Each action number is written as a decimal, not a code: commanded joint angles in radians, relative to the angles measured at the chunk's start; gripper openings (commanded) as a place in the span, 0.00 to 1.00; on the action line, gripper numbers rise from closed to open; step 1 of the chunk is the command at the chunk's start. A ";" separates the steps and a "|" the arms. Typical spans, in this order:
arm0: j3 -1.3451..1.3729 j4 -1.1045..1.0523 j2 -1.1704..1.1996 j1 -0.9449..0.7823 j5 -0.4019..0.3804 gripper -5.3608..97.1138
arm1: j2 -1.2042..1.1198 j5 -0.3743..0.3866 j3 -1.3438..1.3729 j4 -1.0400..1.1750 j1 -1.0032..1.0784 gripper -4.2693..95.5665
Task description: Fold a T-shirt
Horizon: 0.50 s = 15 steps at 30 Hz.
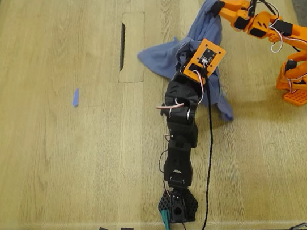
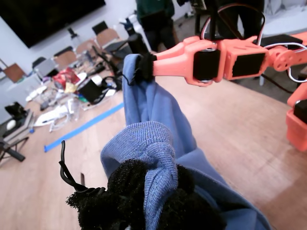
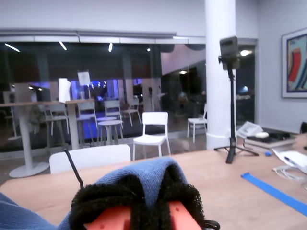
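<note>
Both pincers clamped on T-shirt (image 1: 199, 34): first pincer (image 2: 144, 201) on bunched ribbed cloth, second pincer (image 1: 215, 8) pinching another part, lifting cloth off bench (image 1: 63, 162), probably to spread it.

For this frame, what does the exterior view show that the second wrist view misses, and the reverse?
Only the exterior view shows the whole light wooden table, the black arm's full length, the small blue scrap lying apart from the shirt toward the exterior view's left, and the shirt's spread, lifted between both arms. Only the second wrist view shows the room beyond: white chairs, a white pillar, a tripod-mounted camera and blue tape on the table. Both show the periwinkle-blue cotton T-shirt pinched in my second hand, the orange one.
</note>
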 commanded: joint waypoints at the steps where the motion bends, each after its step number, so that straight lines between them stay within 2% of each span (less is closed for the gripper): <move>1: -0.038 -0.011 0.167 -0.009 0.014 0.05 | 0.055 -0.009 -0.106 -0.032 -0.015 0.04; 15: -0.040 -0.114 0.219 0.009 0.014 0.05 | 0.025 -0.037 -0.258 -0.058 -0.092 0.04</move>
